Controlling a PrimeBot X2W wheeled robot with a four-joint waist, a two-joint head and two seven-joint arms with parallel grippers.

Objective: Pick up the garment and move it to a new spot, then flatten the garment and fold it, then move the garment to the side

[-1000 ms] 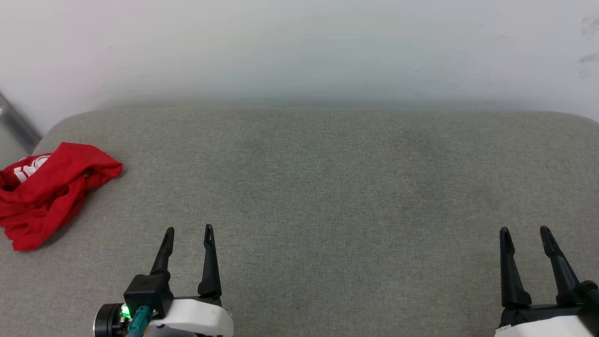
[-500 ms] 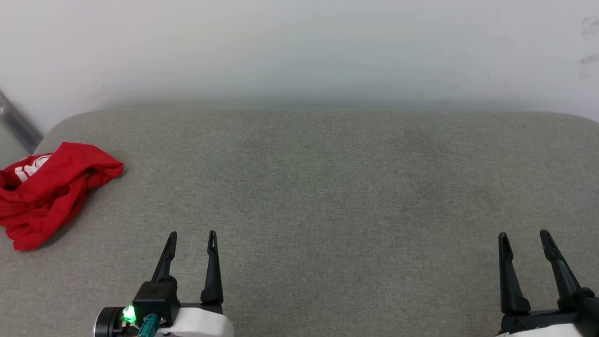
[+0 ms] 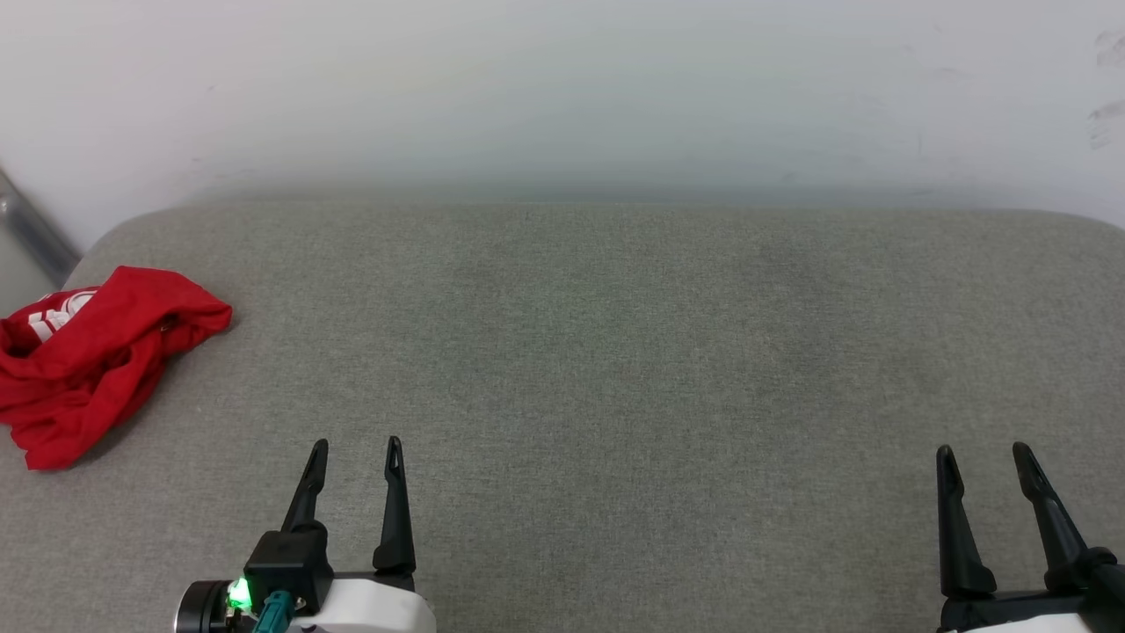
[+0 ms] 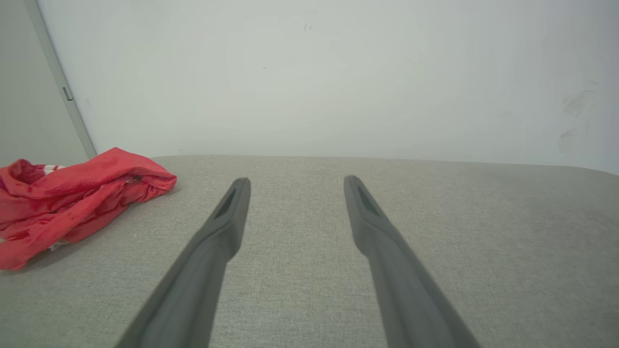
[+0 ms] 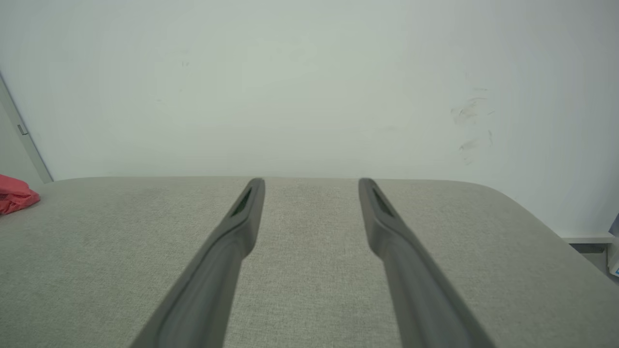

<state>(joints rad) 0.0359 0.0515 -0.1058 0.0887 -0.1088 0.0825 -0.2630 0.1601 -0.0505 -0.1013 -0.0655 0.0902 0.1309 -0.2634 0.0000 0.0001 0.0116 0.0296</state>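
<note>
The garment (image 3: 92,360) is a crumpled red heap with a bit of white showing, lying at the far left edge of the grey cushioned surface (image 3: 615,352). In the left wrist view the garment (image 4: 72,198) sits left of the fingers, apart from them. My left gripper (image 3: 356,448) stands open near the front edge, right of the heap, with nothing between its fingers (image 4: 232,217). Far to the right, my right gripper (image 3: 983,455) is open and empty too. A red corner of the garment (image 5: 17,199) shows at the left edge of the right wrist view.
A pale wall (image 3: 562,97) rises behind the surface, with a grey metal strip (image 3: 31,233) at its left. The surface's rounded right corner (image 5: 522,205) drops off toward the floor.
Both grippers have drawn back slightly toward the front edge. The garment lies where it was.
</note>
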